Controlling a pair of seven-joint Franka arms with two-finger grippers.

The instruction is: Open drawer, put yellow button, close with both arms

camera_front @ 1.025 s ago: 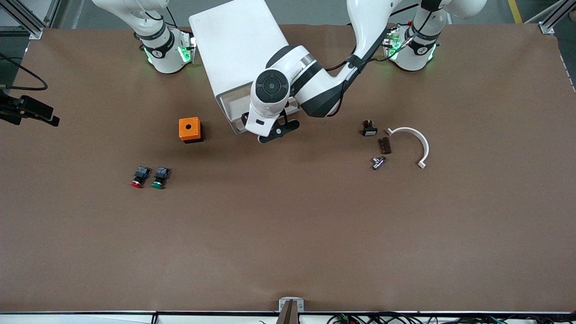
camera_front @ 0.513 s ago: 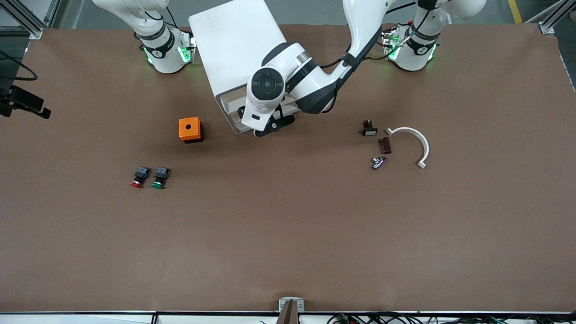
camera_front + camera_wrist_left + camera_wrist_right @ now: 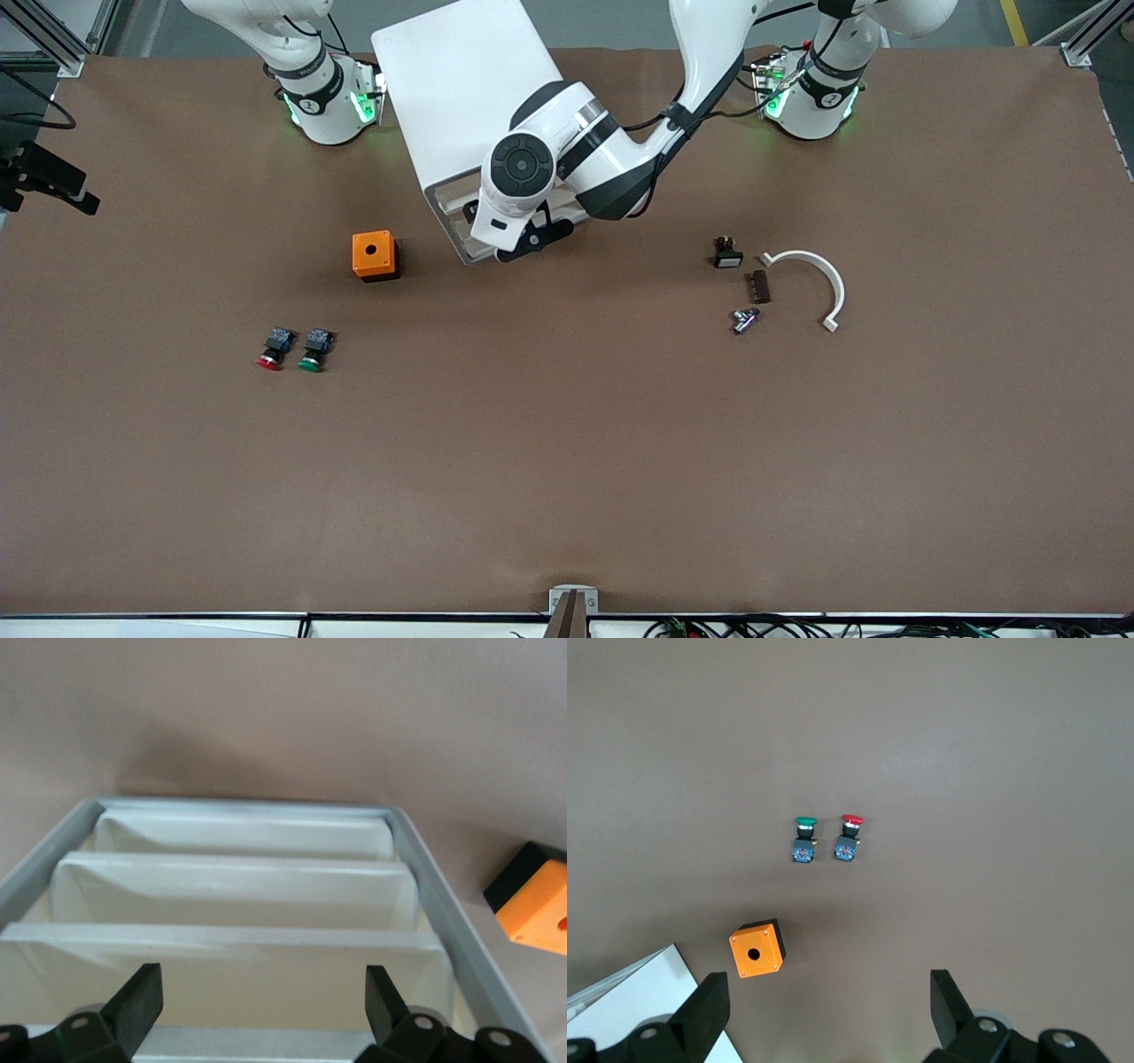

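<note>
I see an orange box (image 3: 374, 255) with 1 hole left of centre, red-capped button (image 3: 274, 348) beside green-capped button (image 3: 314, 350) lower left, white curved bracket (image 3: 813, 282) and 3 small parts (image 3: 747, 285) at right

You are looking at a scene where nothing legible is showing: no words, numbers, labels or brand marks are appearing on anything on the table or the arms.

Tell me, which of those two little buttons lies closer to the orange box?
The green button. It lies beside the red button, toward the left arm's end of the table, so it is the closer one to the orange box.
</note>
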